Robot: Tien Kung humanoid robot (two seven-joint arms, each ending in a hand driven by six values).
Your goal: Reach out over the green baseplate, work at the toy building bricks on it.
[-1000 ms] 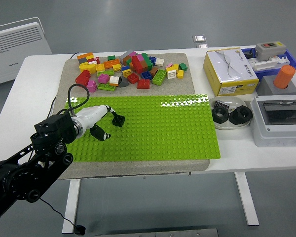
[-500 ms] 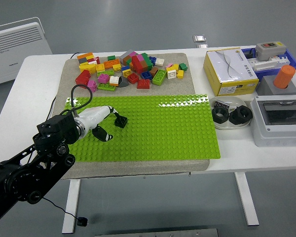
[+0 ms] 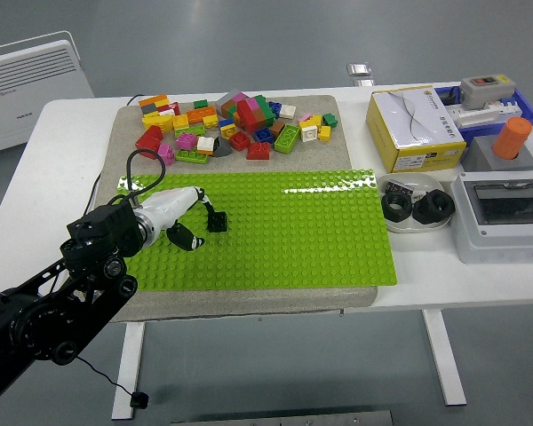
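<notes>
The flat bright-green studded baseplate (image 3: 293, 226) lies on a grey mat (image 3: 124, 133) on the white desk (image 3: 62, 151), and carries no bricks; the heap of multicoloured plastic toy bricks (image 3: 235, 124) sits just beyond its far edge. The left robot hand (image 3: 195, 222) hovers over the plate's left part, fingers spread and holding nothing. The likely risk: reaching on, a fingertip could snag the studs and shift the plate.

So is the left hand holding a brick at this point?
No, open: the left hand has spread fingers over the green baseplate, nothing between them.
</notes>
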